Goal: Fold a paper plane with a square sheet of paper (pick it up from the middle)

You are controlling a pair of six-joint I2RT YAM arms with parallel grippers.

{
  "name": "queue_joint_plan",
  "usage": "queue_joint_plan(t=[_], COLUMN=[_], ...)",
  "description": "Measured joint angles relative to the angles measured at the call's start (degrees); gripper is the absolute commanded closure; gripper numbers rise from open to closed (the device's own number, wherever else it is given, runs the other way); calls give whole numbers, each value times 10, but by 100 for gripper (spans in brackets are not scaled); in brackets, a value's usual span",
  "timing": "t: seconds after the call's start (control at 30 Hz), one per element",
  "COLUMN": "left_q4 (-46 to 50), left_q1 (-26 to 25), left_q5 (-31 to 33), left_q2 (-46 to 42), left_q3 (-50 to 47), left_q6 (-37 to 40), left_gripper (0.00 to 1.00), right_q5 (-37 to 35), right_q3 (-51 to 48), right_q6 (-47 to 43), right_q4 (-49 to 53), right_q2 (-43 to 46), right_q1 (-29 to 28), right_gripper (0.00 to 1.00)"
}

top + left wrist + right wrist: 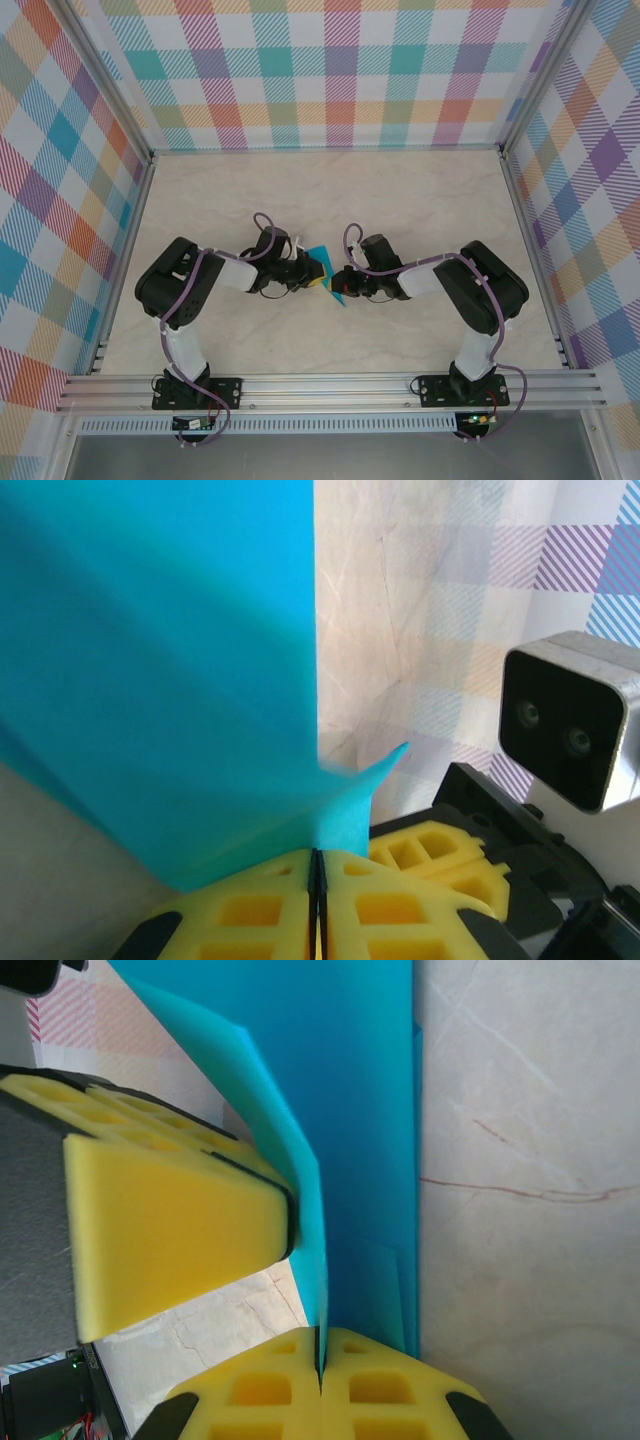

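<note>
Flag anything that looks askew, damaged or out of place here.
Nothing is torn or spilled. The teal paper is pinched in both the left gripper and the right gripper. One pointed corner juts out sideways at the left grip, not flush with the fold.

No text, brand, number or sign can be read anywhere; the teal paper (150, 660) is plain. The small boards (190, 424) under the arm bases are too tiny to tell.

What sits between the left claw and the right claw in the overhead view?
The folded teal paper sheet bridges them in the top view; the left claw and right claw are each shut on it in their wrist views.
</note>
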State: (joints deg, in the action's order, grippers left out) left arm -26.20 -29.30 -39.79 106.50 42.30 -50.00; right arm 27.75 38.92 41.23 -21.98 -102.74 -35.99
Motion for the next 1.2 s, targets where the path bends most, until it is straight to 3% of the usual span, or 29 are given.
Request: queue_joint_plan(t=[0.27,0.53,0.73,1.0,1.2], left_q4=[27,44,51,54,57], left_q1=[-3,-4,-4,-4,-5], left_q5=[6,7,8,8,8], left_q2=[10,16,17,17,18], left_q3=[16,27,30,32,34], left_q6=[21,32,34,34,34], left_gripper=[91,91,91,91,91], right_q5=[2,2,2,-1,-3], right_q3=[2,14,12,12,12], right_q6=[0,4,15,16,17], right_q4=[4,30,61,100,105], right_q2=[-1,2,24,42,29], right_q1=[0,0,0,0,2], right_gripper=[100,86,82,92,94])
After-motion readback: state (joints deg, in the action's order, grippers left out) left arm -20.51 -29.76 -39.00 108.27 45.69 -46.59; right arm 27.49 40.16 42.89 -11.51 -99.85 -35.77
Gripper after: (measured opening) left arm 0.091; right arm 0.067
